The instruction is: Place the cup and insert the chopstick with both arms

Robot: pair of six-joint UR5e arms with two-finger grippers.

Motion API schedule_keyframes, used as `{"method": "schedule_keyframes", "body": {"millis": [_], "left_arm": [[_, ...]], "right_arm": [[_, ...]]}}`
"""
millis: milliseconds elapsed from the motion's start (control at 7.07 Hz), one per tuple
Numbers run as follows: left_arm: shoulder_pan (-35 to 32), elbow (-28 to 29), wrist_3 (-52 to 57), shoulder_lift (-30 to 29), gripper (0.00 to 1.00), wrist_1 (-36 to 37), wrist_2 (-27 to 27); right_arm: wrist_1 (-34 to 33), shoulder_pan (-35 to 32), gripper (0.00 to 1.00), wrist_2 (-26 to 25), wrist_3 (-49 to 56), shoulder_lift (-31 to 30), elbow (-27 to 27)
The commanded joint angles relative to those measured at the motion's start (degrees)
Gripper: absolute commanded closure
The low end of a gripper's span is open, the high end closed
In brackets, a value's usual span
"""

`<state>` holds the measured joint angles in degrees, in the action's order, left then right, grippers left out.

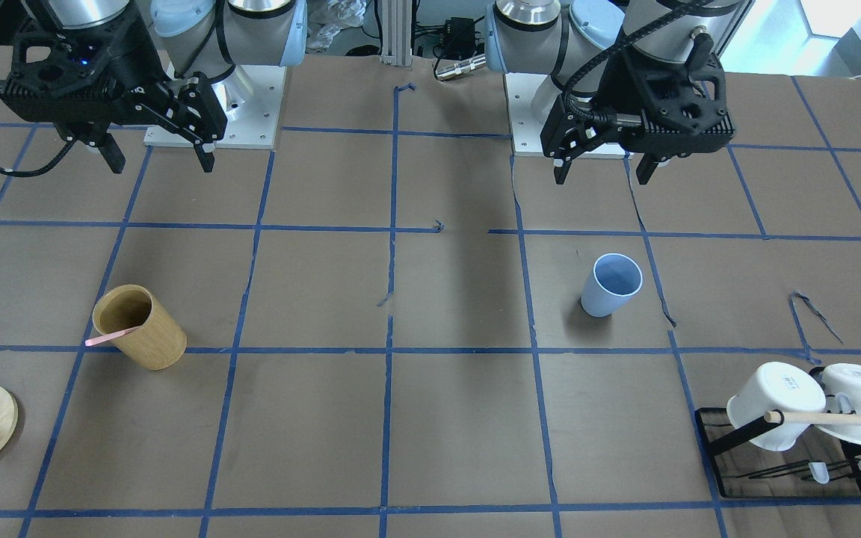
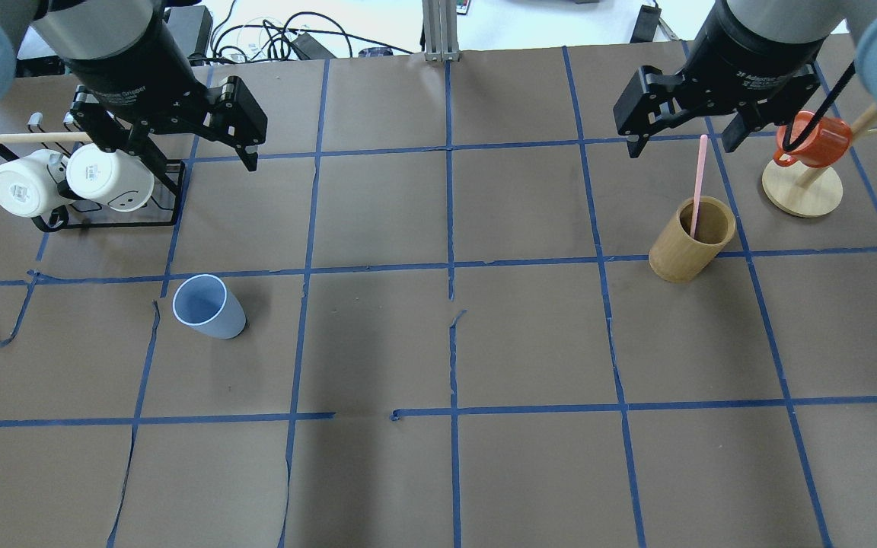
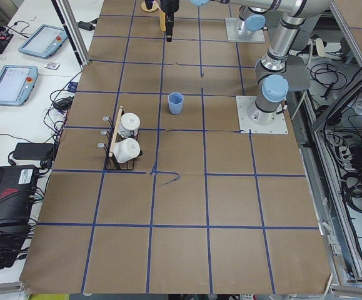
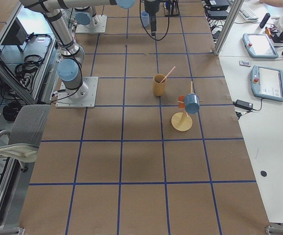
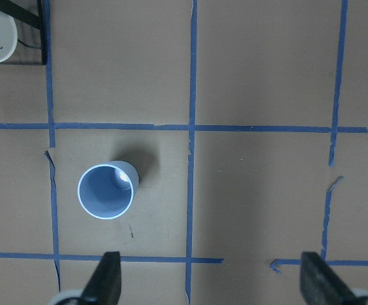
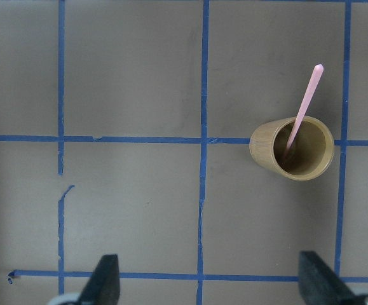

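Two empty, wide-open units hung above the bench (image 2: 438, 472): left gripper (image 1: 601, 178) and right gripper (image 1: 161, 164). The blue cup (image 2: 208, 307) stood upright on the robot's left half; the pink chopstick (image 2: 698, 183) leaned inside the bamboo holder (image 2: 691, 240). Wrist lettering (image 2: 760, 76) partly read "Adaptive Gripper".

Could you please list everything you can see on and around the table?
blue cup: one, light blue, upright on the robot's left half of the table
wooden holder: one, tan, right half
pink chopstick: one, leaning inside the holder
white mugs: two, hung on a rack, far left
black rack: one, with a wooden rod
orange mug: one, hung on a stand, far right
blue mug: one, same stand
wooden stand: one, pale, round base
table: brown, blue tape grid
left hand: open, empty
right hand: open, empty
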<state>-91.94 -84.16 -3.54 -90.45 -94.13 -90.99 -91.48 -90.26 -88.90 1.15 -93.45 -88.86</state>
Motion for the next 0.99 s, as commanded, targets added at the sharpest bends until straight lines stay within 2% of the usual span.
{"method": "schedule_keyframes", "body": {"millis": [0,849], "left_arm": [[0.0,-0.04,-0.06,0.01,0.0,0.0,-0.06],[1.05,-0.38,0.11,-0.16,0.0,0.17,-0.07]], "right_arm": [[-0.01,0.0,0.0,0.04,0.0,0.2,0.0],[-0.02,0.0,0.0,0.04,0.0,0.2,0.0]]}}
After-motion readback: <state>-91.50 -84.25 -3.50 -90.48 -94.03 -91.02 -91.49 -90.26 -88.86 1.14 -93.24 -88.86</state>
